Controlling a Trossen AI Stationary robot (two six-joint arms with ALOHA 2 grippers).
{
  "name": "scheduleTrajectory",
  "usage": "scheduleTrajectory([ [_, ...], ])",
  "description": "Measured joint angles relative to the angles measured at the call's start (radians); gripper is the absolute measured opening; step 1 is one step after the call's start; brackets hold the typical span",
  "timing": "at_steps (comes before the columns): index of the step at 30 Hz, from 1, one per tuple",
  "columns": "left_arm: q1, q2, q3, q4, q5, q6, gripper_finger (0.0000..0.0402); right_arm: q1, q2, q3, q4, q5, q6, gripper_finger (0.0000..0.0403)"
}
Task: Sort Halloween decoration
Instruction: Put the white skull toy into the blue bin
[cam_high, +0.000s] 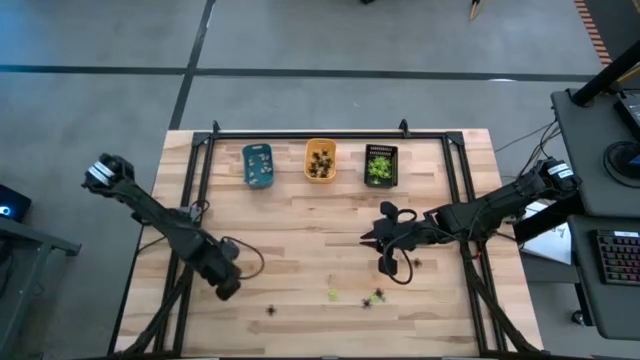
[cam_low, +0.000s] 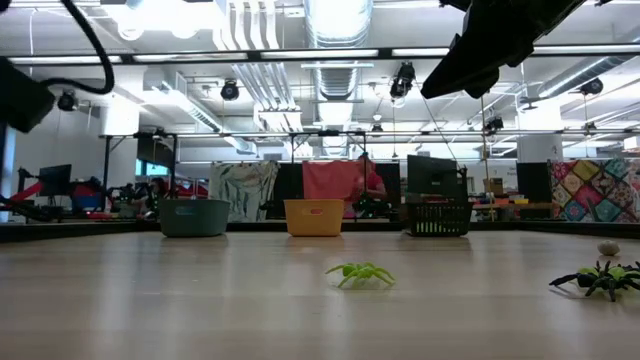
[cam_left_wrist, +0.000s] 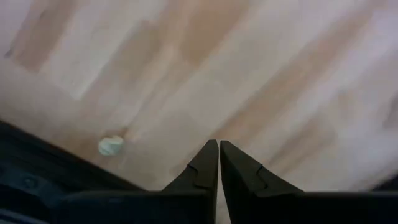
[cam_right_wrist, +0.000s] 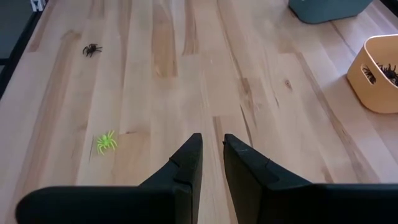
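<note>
Tiny spider figures lie loose on the wooden table: a yellow-green one (cam_high: 333, 295) (cam_right_wrist: 106, 142) (cam_low: 360, 273), two black ones (cam_high: 272, 310) (cam_right_wrist: 92, 49), and a black and green pair (cam_high: 375, 297) (cam_low: 605, 278). A small pale piece (cam_left_wrist: 111, 145) lies on the wood near my left gripper (cam_left_wrist: 219, 149) (cam_high: 228, 288). That gripper is shut, points down above the near left of the table, and holds nothing. My right gripper (cam_right_wrist: 211, 146) (cam_high: 368, 238) hangs above the table's middle right with a narrow bare gap between its fingers.
Three small trays stand in a row at the far edge: blue (cam_high: 258, 165), orange (cam_high: 320, 160) with dark figures inside, and black (cam_high: 380, 165) with green ones. A black metal frame (cam_high: 300, 135) borders the table. Bare wood lies between the trays and the loose figures.
</note>
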Motion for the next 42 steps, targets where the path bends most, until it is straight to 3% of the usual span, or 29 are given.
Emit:
scheduleTrajectory([
  [4, 0.001, -0.054, -0.073, -0.010, -0.010, -0.279, 0.0004, 0.000, 0.000, -0.002, 0.003, 0.000, -0.007, 0.0057],
  [8, -0.005, -0.063, -0.098, -0.008, 0.002, -0.389, 0.0015, 0.000, 0.000, -0.002, 0.003, 0.000, -0.007, 0.0057],
  [16, -0.005, 0.034, -0.069, -0.191, 0.045, -0.426, 0.0066, 0.000, 0.000, -0.003, 0.003, 0.000, -0.010, 0.0057],
  [23, -0.005, 0.140, -0.045, -0.167, 0.053, -0.358, 0.0104, 0.000, 0.000, -0.005, 0.003, 0.000, -0.011, 0.0057],
  [42, -0.018, 0.194, -0.082, -0.107, 0.074, -0.355, 0.0110, 0.000, 0.000, -0.020, 0.003, 0.000, 0.002, 0.0057],
])
